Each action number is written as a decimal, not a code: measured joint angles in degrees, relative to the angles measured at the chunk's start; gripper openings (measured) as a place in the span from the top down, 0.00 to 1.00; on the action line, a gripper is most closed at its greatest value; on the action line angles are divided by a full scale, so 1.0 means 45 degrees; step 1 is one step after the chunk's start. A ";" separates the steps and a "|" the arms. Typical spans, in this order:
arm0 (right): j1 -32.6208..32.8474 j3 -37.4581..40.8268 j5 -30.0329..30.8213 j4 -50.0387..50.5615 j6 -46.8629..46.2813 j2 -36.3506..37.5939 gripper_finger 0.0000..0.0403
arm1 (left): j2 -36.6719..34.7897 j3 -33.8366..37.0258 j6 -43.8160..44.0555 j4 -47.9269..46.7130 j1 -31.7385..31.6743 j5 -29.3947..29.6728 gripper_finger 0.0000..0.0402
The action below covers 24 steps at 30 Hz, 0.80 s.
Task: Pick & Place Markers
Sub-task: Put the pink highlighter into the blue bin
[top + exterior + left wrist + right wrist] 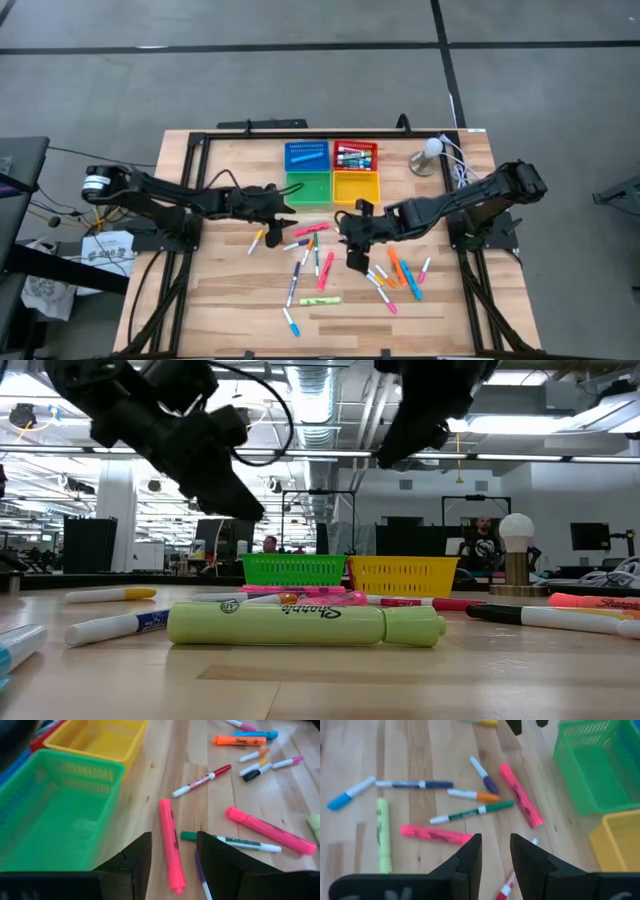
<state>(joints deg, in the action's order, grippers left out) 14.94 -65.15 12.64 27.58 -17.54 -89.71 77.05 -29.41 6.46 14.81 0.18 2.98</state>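
Many coloured markers (318,262) lie scattered flat on the wooden table, and a yellow-green highlighter (300,625) lies close in the low view. My left gripper (172,840) is open and empty. It hovers over a pink highlighter (170,847) near the green tray (308,187) and shows in the high view (284,210). My right gripper (495,840) is open and empty. It hovers above the end of another pink highlighter (435,834) and a red-and-white marker (506,887), and shows at the table's middle in the high view (350,235).
Four trays stand at the far middle: blue (306,156), red (355,156) with several markers in it, green, and yellow (355,187). A white ball on a wooden base (430,155) with cables stands at the far right. A dark frame runs along the table's edges.
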 joint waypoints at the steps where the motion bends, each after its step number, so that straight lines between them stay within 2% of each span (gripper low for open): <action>1: 0.0020 0.0117 -0.0009 0.0001 -0.0009 -0.0002 0.77 | 0.0279 -0.0005 0.0000 0.0231 0.0061 0.0005 0.62; 8: 0.0010 0.0868 -0.0015 -0.0414 -0.0185 0.0000 0.77 | 0.1937 -0.0005 0.0271 0.1491 0.0419 -0.0003 0.62; 24: -0.0004 0.1065 -0.0049 -0.0629 -0.0302 0.0000 0.77 | 0.3767 -0.0015 0.0398 0.1683 0.0449 -0.0002 0.62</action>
<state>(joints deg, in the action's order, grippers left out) 14.92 -60.36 12.43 24.75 -18.90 -89.71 94.00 -29.47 8.25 22.38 2.20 2.98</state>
